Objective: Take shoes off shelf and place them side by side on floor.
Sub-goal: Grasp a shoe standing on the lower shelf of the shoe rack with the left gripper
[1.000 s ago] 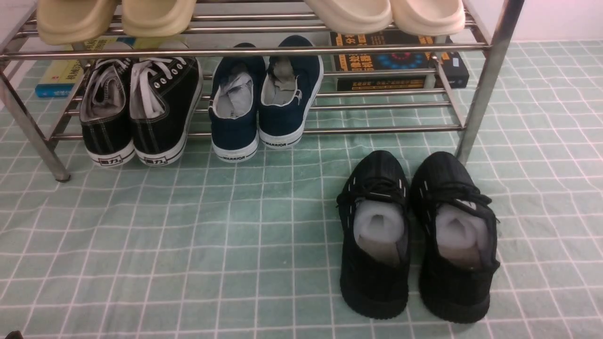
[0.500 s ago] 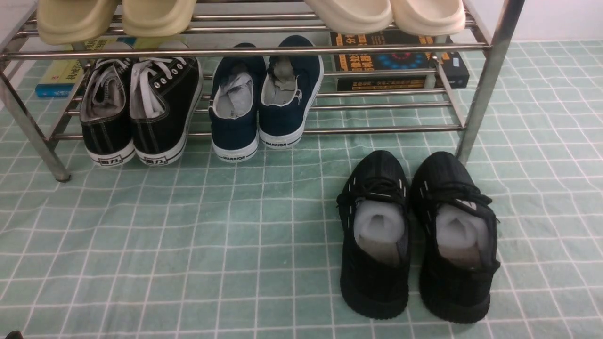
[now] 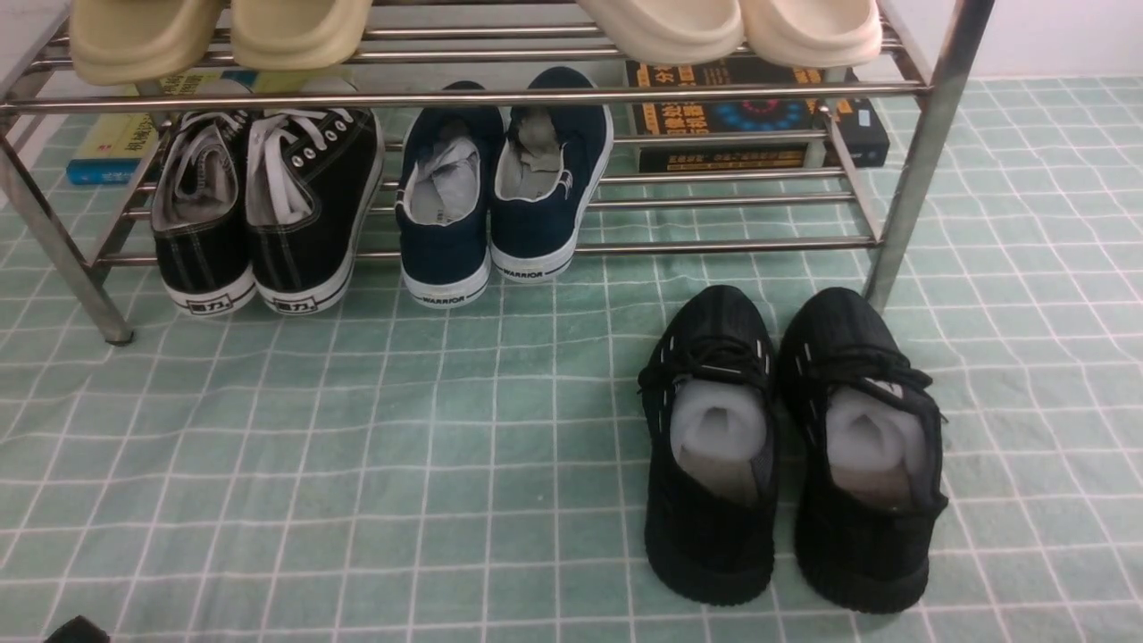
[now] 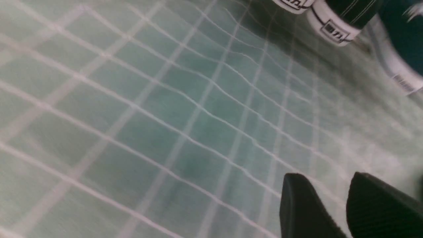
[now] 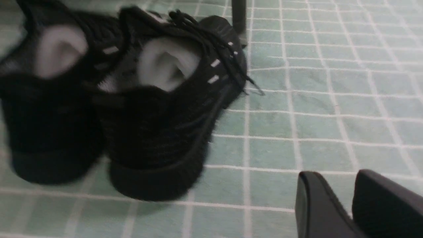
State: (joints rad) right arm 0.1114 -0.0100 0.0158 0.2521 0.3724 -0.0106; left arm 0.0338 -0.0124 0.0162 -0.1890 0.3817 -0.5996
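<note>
navy warrior slip-ons (image 3: 500,196): side by side on lower tier of metal shelf (image 3: 714,243), heels out | left gripper (image 4: 330,180): over green grid floor (image 3: 357,446), fingers narrowly parted, empty, slip-ons well apart | right gripper (image 5: 337,177): narrowly parted, empty, near black knit sneakers (image 5: 158,109)

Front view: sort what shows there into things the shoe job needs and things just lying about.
For the job:
navy slip-ons, on the lower tier
shelf
floor

Just lying about:
black lace-up sneakers, beside the slip-ons
all-black knit sneakers, already on the floor
tan slippers and cream slippers, top tier
books, seen through the lower bars
</note>
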